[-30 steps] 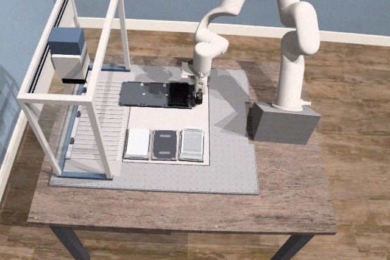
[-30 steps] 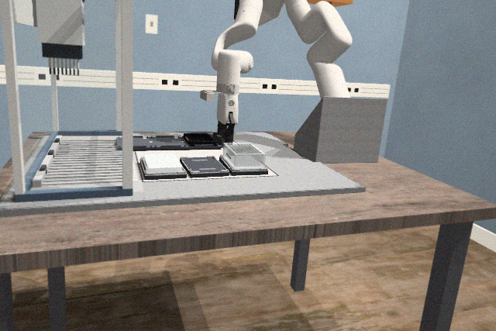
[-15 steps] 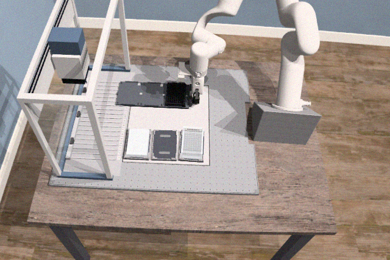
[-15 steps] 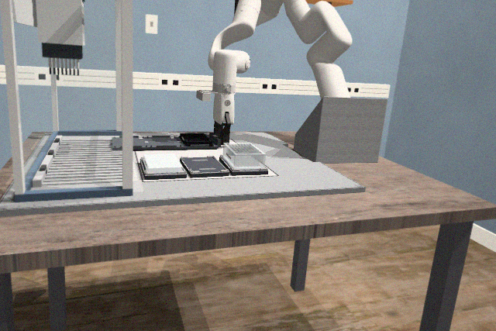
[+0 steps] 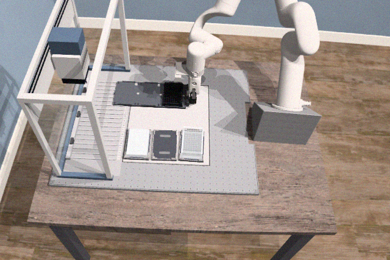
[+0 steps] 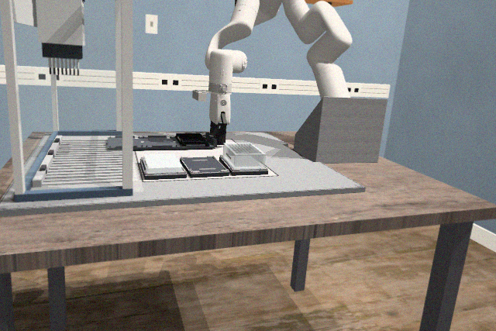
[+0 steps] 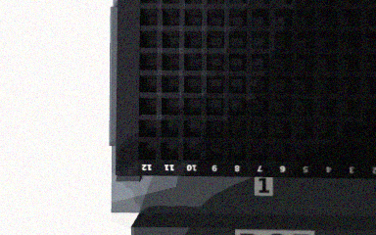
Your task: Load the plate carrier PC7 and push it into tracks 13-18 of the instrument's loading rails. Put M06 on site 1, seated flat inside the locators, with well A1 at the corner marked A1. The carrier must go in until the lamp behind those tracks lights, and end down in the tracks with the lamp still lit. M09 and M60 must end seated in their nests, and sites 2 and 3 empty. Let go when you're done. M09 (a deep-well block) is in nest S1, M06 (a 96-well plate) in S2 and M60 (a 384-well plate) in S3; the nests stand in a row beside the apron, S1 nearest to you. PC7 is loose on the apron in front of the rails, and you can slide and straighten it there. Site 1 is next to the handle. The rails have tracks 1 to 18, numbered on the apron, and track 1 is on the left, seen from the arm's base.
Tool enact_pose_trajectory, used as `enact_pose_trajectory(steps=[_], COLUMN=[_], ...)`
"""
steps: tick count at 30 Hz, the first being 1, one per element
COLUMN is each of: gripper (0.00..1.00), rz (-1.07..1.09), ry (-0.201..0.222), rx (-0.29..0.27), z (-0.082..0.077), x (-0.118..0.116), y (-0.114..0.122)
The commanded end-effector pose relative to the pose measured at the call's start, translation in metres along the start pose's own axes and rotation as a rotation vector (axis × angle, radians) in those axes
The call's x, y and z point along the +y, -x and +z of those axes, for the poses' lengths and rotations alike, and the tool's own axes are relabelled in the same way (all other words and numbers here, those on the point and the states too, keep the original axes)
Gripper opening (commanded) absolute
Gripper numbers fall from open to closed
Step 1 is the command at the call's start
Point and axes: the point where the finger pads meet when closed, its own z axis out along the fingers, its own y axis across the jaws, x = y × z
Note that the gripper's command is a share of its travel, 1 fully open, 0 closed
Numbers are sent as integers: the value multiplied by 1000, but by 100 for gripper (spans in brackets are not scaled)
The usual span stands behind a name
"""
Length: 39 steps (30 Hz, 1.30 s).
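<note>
The dark grey carrier PC7 (image 5: 143,94) lies on the apron, its far end reaching the near edge of the rails (image 5: 97,119) at the rear tracks. The black 96-well plate M06 (image 5: 172,94) sits on site 1 beside the handle. In the wrist view it fills the frame (image 7: 254,83), flat, with the site label 1 (image 7: 263,186) below it. My gripper (image 5: 192,97) is closed, down at the carrier's handle end; it also shows in the exterior view (image 6: 217,133). The fingertips are hidden in the wrist view. Sites 2 and 3 look empty.
The nests stand in a row: the clear deep-well block M09 (image 5: 192,144), an empty dark nest (image 5: 164,144), and the white plate M60 (image 5: 137,144). The white gantry frame (image 5: 94,77) with its pipetting head (image 5: 67,55) stands over the rails.
</note>
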Motion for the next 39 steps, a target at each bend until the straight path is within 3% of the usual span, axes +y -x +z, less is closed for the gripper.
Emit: enact_pose_trajectory(steps=[1, 39], gripper=[82, 82], rz=[0, 0], ry=[-1, -1], rx=[4, 4], z=[-1, -1], x=[-1, -1], y=[-5, -39])
